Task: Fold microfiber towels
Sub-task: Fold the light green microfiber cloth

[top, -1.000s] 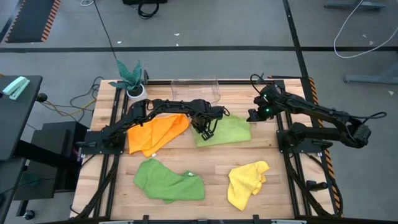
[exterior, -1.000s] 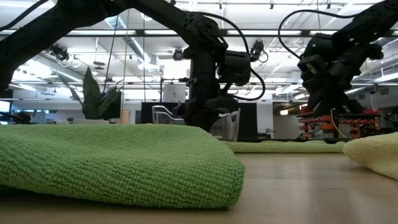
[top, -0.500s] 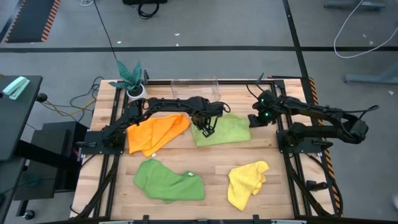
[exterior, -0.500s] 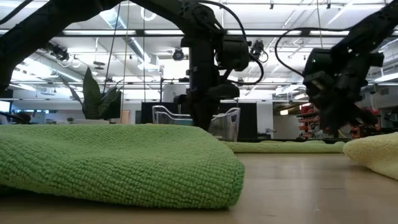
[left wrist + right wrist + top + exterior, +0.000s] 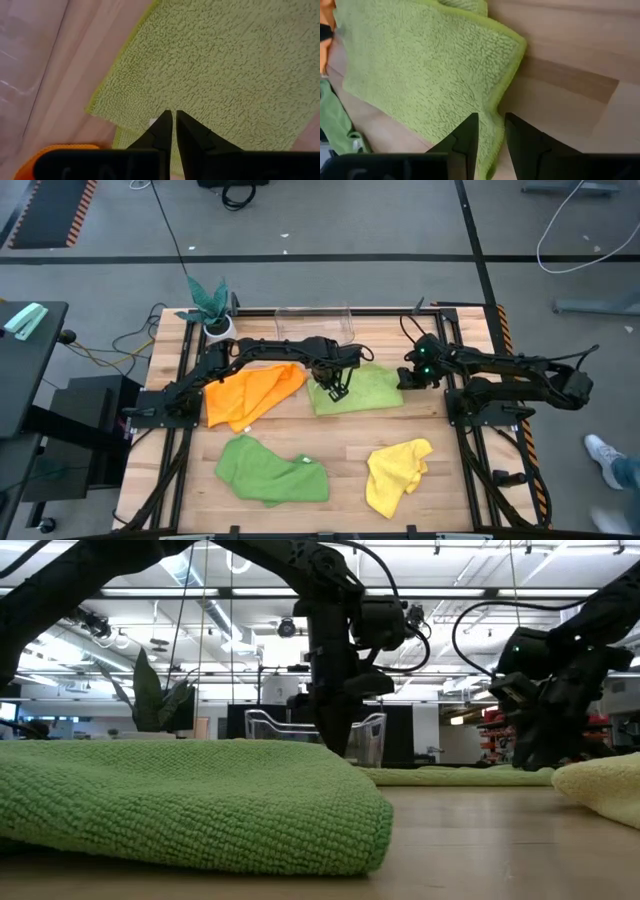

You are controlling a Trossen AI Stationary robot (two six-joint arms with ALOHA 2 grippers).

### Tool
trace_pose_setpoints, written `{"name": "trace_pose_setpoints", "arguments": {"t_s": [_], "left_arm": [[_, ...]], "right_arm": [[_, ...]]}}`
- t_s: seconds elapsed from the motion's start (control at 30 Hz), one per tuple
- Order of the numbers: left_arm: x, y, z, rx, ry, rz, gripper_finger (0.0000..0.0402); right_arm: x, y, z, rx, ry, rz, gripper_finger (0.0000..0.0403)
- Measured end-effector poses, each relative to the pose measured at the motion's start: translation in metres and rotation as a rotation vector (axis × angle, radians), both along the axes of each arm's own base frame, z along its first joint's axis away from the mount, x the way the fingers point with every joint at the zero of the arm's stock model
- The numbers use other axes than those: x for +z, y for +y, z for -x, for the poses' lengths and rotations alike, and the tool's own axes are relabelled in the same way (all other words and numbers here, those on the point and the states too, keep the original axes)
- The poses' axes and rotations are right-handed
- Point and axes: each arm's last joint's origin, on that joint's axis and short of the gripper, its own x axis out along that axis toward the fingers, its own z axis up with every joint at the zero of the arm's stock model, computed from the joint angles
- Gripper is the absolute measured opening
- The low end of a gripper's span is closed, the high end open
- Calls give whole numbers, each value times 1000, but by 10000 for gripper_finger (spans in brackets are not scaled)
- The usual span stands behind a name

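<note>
Left gripper (image 5: 337, 388) hangs over the left edge of the light lime green towel (image 5: 365, 390), fingers (image 5: 162, 131) drawn nearly together with only a thin slit between them; in the left wrist view the tips sit just above the pile near a corner, and I cannot tell whether any fabric is pinched. Right gripper (image 5: 408, 376) sits at the towel's 3 o'clock edge, jaws parted and empty, straddling the hem in the right wrist view. So the towel lies between the 2 grippers, long axis running 9 to 3 o'clock, left arm at one end, right arm at the other, both about equally near. Judgement: a fold likely turns on lifting these 2 ends together. Outward: orange towel (image 5: 250, 393) at 9 o'clock of the left gripper, touching or just beside the lime one; darker green towel (image 5: 270, 470) at 7 o'clock; yellow towel (image 5: 397, 472) at 5 o'clock, well apart.
</note>
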Motion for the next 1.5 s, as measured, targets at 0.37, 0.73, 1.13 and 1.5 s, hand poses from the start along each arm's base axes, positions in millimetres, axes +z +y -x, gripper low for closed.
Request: {"name": "trace_pose_setpoints", "arguments": {"t_s": [0.37, 0.73, 1.13, 1.5], "left_arm": [[0, -4, -2, -12, -17, -3, 40], [1, -6, -3, -12, -24, -3, 44], [1, -8, -4, -16, -27, -4, 42], [1, -13, -5, -22, -29, -3, 38]], "right_arm": [[-9, -6, -10, 23, -6, 6, 103], [-16, -5, -25, 61, -43, 13, 110], [-14, -11, -35, 32, -74, 20, 106], [-6, -9, -58, 99, -66, 93, 41]]}}
